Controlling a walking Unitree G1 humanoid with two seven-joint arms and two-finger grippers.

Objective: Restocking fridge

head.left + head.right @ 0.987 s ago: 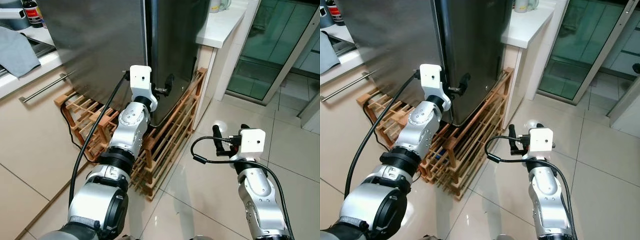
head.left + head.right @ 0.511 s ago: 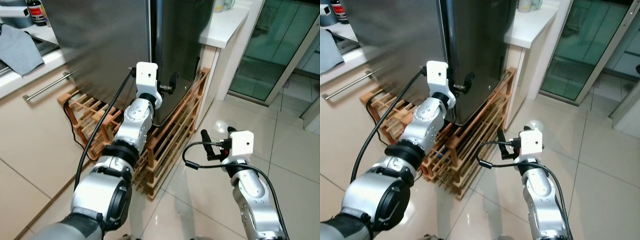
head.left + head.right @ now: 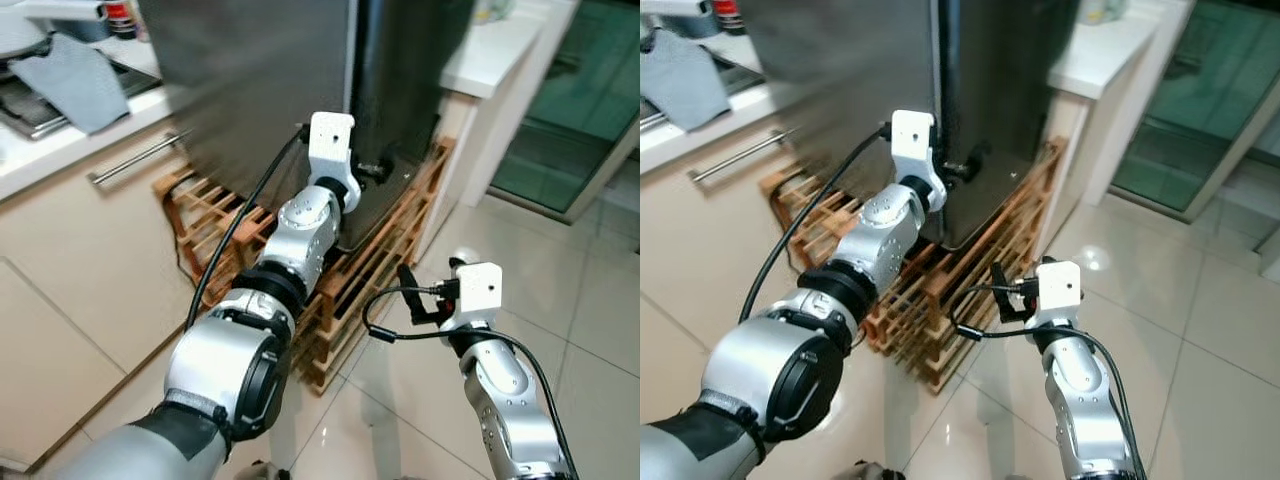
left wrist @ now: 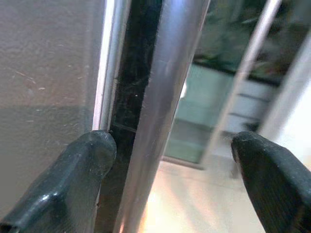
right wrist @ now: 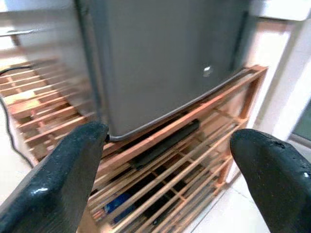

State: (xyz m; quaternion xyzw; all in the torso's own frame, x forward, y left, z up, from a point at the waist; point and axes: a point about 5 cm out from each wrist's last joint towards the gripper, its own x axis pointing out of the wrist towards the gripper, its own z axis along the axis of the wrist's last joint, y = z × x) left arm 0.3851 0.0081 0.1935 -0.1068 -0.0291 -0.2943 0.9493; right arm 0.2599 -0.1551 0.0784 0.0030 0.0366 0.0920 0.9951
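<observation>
The left gripper (image 4: 165, 179), spread, straddles the fridge (image 3: 270, 90) handle (image 4: 163, 111) to pull the door; the right gripper (image 5: 167, 160), spread and empty, waits near the rack (image 3: 370, 270).

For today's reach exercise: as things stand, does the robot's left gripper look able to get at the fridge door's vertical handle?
Probably yes. The left gripper is open, with the fridge handle standing between its fingers, and nothing in between.

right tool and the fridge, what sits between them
In the right wrist view, a wooden slatted rack lies between the open right tool and the steel fridge, which stands on it.
</observation>
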